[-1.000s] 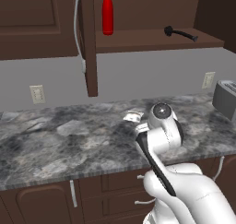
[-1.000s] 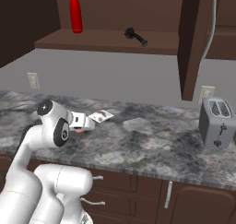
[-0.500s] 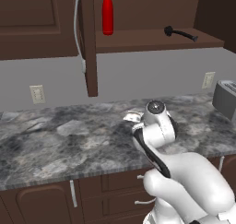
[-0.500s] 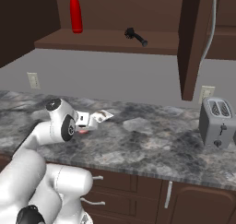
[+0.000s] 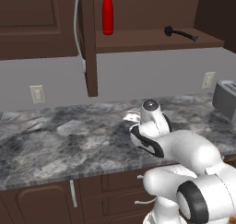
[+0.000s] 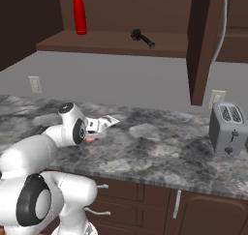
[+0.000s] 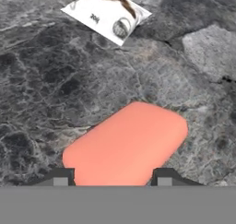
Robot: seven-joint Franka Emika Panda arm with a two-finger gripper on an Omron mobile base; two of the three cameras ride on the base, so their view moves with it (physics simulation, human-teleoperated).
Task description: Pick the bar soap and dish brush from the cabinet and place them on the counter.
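Two cameras sit behind the arm, left and right, looking forward and down at the same counter. The hand camera looks very close at the bar soap

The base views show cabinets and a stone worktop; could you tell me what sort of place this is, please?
Most likely a home kitchen: a marbled stone counter carries a toaster, and an open dark wooden cabinet above holds a dish brush and a red bottle.

The counter is showing as veined, polished stone — the bar soap is looking smooth and matt — the cabinet dark wood
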